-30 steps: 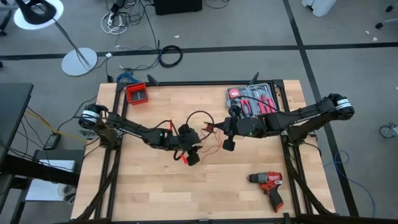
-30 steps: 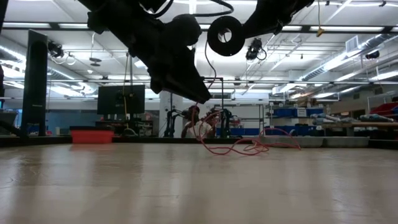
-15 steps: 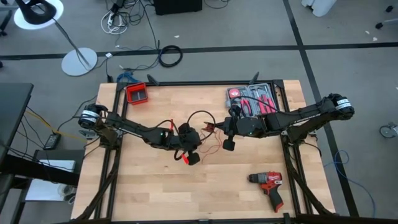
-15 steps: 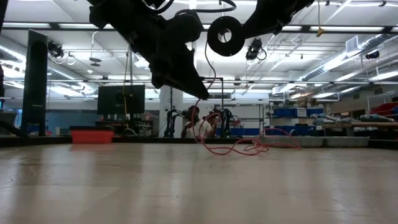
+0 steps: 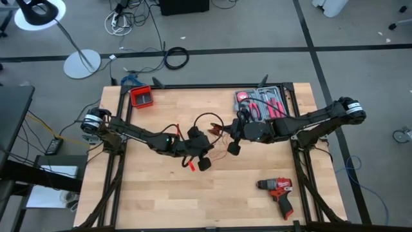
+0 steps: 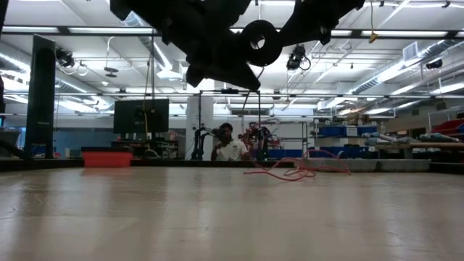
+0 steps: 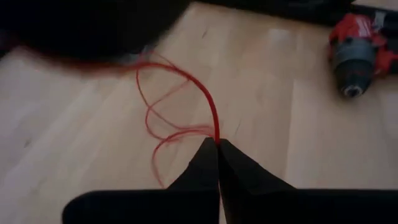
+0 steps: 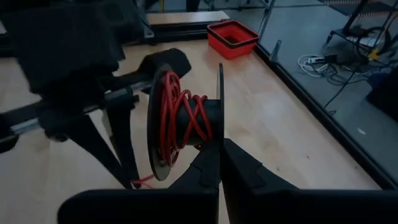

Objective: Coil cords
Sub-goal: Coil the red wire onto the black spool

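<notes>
On the table (image 5: 148, 200), a red bin (image 5: 141, 96) sits near the far left corner. The left arm reaches in from the left edge toward the middle, and its gripper (image 5: 205, 162) hangs above the wood just left of centre; in its wrist view the left gripper (image 7: 217, 142) has its two fingers pressed together on a strand of the red cord (image 7: 186, 81), which rises from the fingertips in a curve and loops loosely over the boards. The cord lies at the table's middle, between the two grippers: red strands trail on the wood, and a small red clip (image 5: 190, 165) shows just beside the left gripper. In the low view a slack red tangle (image 6: 293, 170) rests on the tabletop, with both arms dark overhead. The right arm comes in from the right edge, its gripper (image 5: 235, 147) near the centre and close to the left one; in its wrist view the right gripper (image 8: 219, 149) is closed on the rim of a black spool (image 8: 186, 121) wound with red cord. Behind that arm a tool case (image 5: 261, 103) sits at the far right, and a red drill (image 5: 278, 191) lies near the front right.
</notes>
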